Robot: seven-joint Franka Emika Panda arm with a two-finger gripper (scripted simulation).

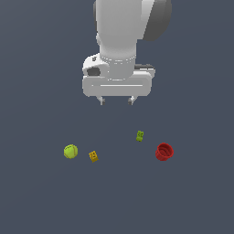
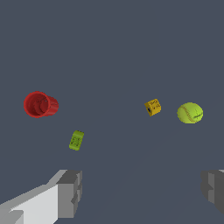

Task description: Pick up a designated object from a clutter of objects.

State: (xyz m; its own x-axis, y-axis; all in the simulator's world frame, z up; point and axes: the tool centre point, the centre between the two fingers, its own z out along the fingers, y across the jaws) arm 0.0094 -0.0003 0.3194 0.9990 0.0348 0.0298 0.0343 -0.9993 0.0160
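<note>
arm: hanging vertical | tool (image 1: 116,100): pointing down, fingers (image 2: 70,192) spread wide, holding nothing

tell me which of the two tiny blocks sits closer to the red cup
The green block. It lies just beside the red cup, while the orange-yellow block sits farther off, next to the yellow-green ball.

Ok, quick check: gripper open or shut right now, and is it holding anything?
Gripper: open, fingers spread wide, holding nothing. It hangs above the floor; the red cup lies untouched below, toward the exterior view's right.
</note>
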